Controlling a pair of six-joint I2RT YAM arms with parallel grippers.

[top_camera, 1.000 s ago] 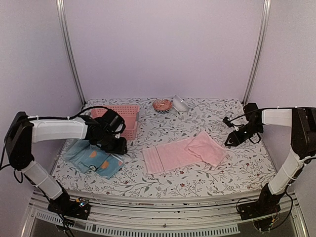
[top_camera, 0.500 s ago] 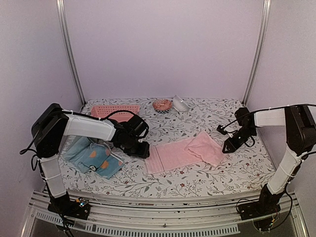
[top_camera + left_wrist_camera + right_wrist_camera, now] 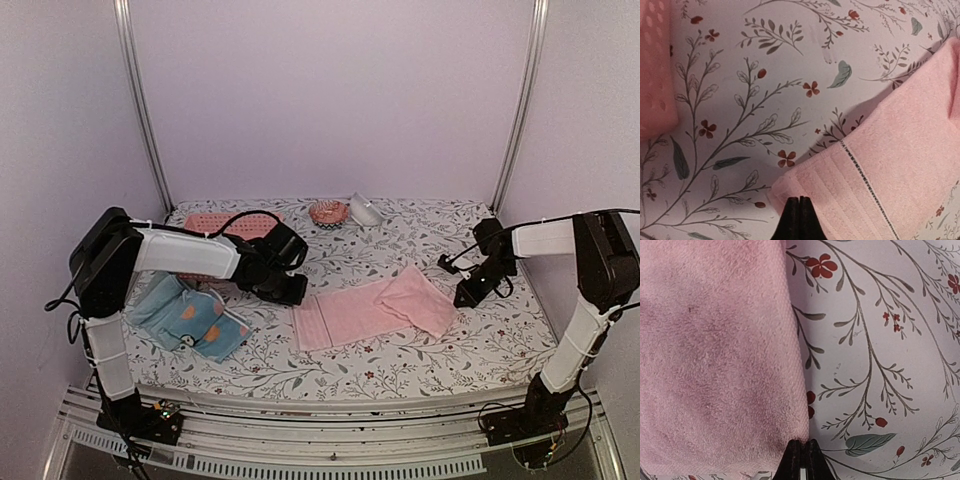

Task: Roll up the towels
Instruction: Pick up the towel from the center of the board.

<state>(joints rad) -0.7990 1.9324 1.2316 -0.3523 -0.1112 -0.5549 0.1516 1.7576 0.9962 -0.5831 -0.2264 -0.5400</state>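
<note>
The pink towel lies flat mid-table, its right end folded over. My left gripper is shut, its tips low over the towel's far-left corner, nothing visibly between them. My right gripper is shut, its tips at the corner of the towel's right edge. The light blue towel with orange motifs lies crumpled at the left front. A plain pale teal cloth shows at its left side.
A pink perforated basket stands at the back left, partly behind my left arm, and shows in the left wrist view. A small orange bowl and a white object sit at the back. Metal posts stand in the back corners.
My left arm has swung right from the blue towel to the pink towel's left end. My right gripper has come in slightly to the towel's right edge.
</note>
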